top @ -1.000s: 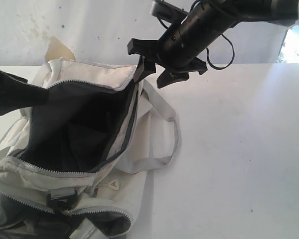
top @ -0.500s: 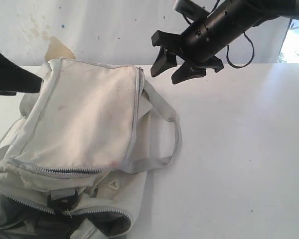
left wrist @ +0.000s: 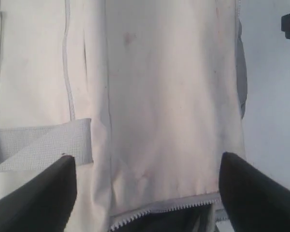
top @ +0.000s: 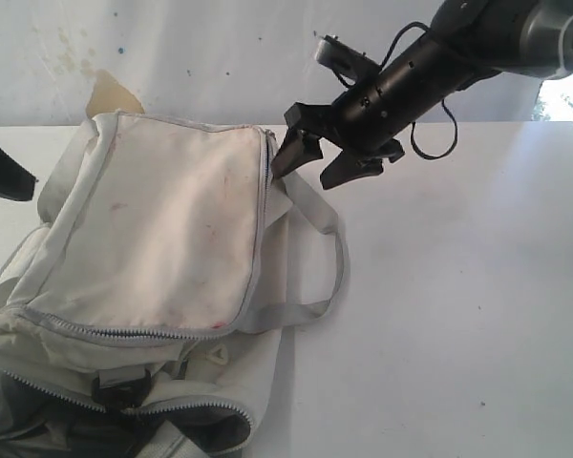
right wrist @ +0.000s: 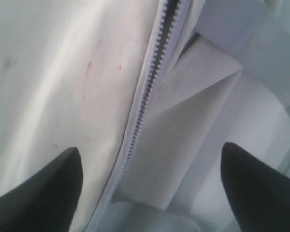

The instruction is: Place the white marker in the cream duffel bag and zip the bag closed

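You are looking at a plain robot test bench, more lab or workroom than home. A bare white tabletop (top: 458,305) fills the view from three to six o'clock, and the cream duffel bag (top: 162,239) lies on it at eight o'clock. Behind, at twelve o'clock, stands a white painted wall (top: 201,48), speckled and stained, with a brownish patch (top: 110,95) at eleven. A black robot arm (top: 430,67) with a loose cable (top: 452,124) reaches in at one o'clock, and daylight (top: 568,100) glares at two.

The cream duffel bag (top: 162,229) lies flap-down on the white table (top: 458,315); the right gripper (top: 306,174), jaws spread, hangs at its zipper corner.
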Motion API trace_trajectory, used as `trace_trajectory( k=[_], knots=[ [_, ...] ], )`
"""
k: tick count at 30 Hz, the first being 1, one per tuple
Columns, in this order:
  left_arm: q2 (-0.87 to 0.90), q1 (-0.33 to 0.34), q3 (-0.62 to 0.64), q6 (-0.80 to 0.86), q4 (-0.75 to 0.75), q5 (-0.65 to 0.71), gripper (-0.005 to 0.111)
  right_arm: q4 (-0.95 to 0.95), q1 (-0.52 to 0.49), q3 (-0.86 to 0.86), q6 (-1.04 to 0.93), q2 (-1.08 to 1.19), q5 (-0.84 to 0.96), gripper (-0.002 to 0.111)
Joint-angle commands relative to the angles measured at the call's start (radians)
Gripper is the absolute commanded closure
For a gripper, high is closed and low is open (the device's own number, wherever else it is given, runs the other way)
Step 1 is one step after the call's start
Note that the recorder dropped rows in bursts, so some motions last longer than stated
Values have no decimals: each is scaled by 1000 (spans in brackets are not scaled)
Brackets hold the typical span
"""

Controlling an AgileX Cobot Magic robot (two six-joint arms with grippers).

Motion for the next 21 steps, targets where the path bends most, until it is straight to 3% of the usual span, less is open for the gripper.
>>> trace_trajectory(
  k=[1, 8, 21],
  knots=[
    [59, -2, 59, 0, -37, -95, 2, 10, -6, -21, -30, 14, -128, 35],
    [128, -2, 122, 120, -213, -198, 2, 104, -3, -21, -133, 38, -215, 35],
    [268, -10, 152, 218, -317, -287, 2, 215, 16, -21, -264, 123, -255, 35]
  ],
)
